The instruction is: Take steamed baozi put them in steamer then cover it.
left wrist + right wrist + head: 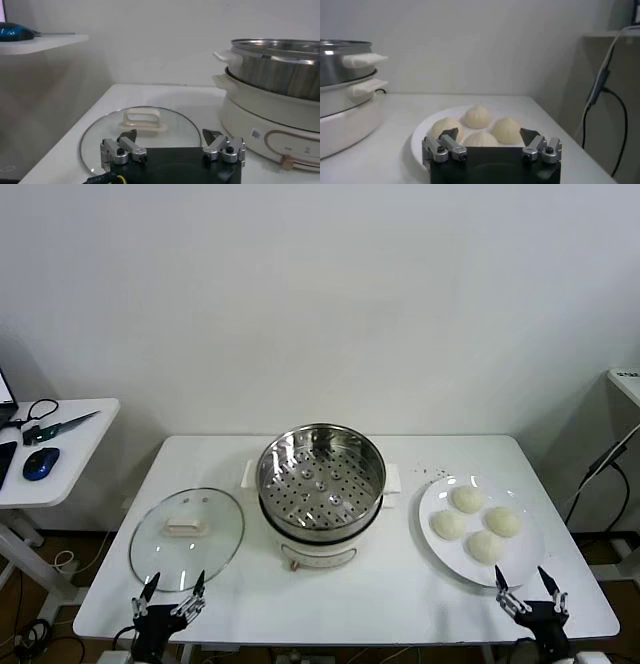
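Observation:
Several white steamed baozi (pixel 467 499) lie on a white plate (pixel 432 502) at the table's right. The steel steamer (pixel 320 484) stands on its white base mid-table, uncovered, its perforated tray bare. The glass cover (pixel 187 536) lies flat on the table to the steamer's left, white handle up. My left gripper (pixel 175 580) hovers open at the front edge, just short of the cover (pixel 145 131). My right gripper (pixel 520 574) is open near the front right, just short of the plate (pixel 420 137). The baozi (pixel 478 116) lie just beyond my right gripper (pixel 488 132). My left gripper (pixel 169 134) holds nothing.
A low side table at the far left carries a blue mouse (pixel 40 464) and cables. Another table's edge (pixel 625 379) and a hanging cable (pixel 600 474) sit at the far right. The white work table (pixel 400 604) ends close behind both grippers. A wall rises behind.

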Controlling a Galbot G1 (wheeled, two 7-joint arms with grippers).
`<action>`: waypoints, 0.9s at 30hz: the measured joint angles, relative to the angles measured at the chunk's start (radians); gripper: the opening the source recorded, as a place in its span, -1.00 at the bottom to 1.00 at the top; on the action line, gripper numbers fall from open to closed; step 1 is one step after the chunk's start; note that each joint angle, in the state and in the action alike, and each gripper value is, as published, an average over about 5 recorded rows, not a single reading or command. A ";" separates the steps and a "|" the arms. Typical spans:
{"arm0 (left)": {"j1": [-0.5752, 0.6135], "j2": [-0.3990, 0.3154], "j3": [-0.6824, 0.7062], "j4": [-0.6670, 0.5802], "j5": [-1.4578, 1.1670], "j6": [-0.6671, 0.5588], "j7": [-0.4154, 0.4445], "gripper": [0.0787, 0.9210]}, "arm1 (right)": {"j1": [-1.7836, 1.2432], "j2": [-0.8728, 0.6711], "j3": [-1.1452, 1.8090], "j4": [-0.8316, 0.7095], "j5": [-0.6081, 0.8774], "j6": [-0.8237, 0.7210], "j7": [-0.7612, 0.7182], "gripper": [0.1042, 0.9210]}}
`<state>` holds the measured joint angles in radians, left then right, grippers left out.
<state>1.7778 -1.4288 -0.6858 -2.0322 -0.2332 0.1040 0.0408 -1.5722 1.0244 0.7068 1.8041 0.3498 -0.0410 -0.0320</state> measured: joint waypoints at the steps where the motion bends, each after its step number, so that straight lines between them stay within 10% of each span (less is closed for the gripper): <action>1: 0.000 0.000 0.001 0.000 0.000 0.000 0.000 0.77 | 0.019 -0.015 -0.007 -0.008 -0.007 -0.009 -0.008 0.76; 15: -0.006 0.012 0.006 0.002 0.013 -0.012 0.001 0.77 | 0.751 -0.493 -0.583 -0.287 -0.244 -0.039 -0.520 0.76; 27: -0.006 -0.006 0.016 0.009 0.030 -0.027 0.001 0.77 | 1.509 -0.558 -1.361 -0.561 -0.298 0.072 -0.937 0.76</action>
<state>1.7713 -1.4348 -0.6696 -2.0234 -0.2030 0.0771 0.0418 -0.0630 0.4667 -0.6540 1.2431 0.0518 0.0307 -0.9691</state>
